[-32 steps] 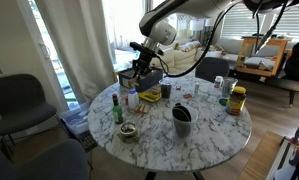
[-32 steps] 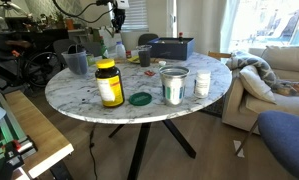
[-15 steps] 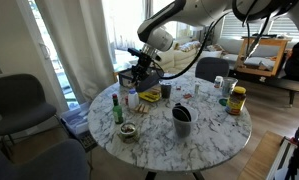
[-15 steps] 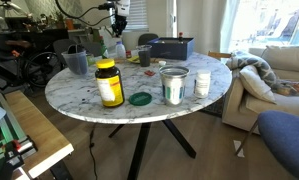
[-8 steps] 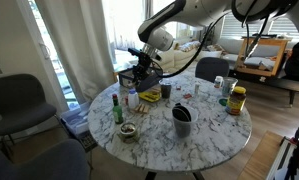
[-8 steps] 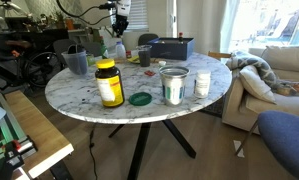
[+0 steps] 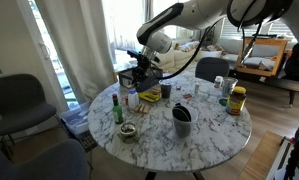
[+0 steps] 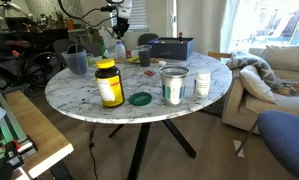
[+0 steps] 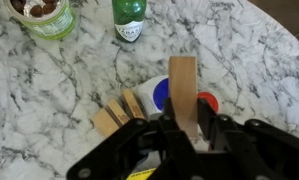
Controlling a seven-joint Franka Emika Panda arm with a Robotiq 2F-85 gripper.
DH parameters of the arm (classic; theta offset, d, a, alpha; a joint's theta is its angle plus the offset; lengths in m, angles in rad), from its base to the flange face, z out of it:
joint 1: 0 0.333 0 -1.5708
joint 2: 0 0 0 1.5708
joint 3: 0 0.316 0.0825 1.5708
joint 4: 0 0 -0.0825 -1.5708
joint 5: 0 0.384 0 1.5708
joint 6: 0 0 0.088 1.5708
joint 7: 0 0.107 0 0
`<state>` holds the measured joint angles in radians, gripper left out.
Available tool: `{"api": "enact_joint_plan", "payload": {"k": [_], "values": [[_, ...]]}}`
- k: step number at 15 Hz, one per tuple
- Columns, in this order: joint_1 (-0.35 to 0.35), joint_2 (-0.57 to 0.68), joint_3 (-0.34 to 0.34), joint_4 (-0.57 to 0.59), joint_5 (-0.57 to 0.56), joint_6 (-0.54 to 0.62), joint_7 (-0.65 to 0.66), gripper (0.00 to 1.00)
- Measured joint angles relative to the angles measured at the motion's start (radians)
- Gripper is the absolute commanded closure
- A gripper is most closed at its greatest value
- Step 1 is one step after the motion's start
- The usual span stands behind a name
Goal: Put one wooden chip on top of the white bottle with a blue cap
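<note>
Since two seconds ago our gripper has eased slightly lower. It clamps a wooden chip, which sticks out past the fingertips. Just beneath them, a touch to the left in the wrist view, sits the blue-capped bottle; whether chip and cap touch we cannot tell. Loose chips lie farther left, and a green bottle stands well ahead.
</note>
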<state>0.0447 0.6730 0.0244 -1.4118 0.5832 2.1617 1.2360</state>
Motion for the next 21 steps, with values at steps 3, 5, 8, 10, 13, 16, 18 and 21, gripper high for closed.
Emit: {"api": "enact_joint_plan", "payload": {"k": [3,5,8,10,13,16,18,21], "values": [[0.004,0.013,0.004,0.013,-0.004,0.0,0.001,0.93],[0.009,0.022,0.004,0.023,-0.012,0.0,0.004,0.93],[0.016,0.031,0.005,0.033,-0.025,0.0,0.016,0.93],[0.017,0.034,0.005,0.037,-0.035,-0.001,0.026,0.93],[0.017,0.036,0.005,0.043,-0.049,-0.001,0.042,0.93],[0.017,0.036,0.005,0.048,-0.059,-0.003,0.049,0.93],[0.017,0.036,0.005,0.048,-0.061,-0.006,0.05,0.93],[0.017,0.036,0.006,0.049,-0.062,-0.015,0.051,0.93]]}}
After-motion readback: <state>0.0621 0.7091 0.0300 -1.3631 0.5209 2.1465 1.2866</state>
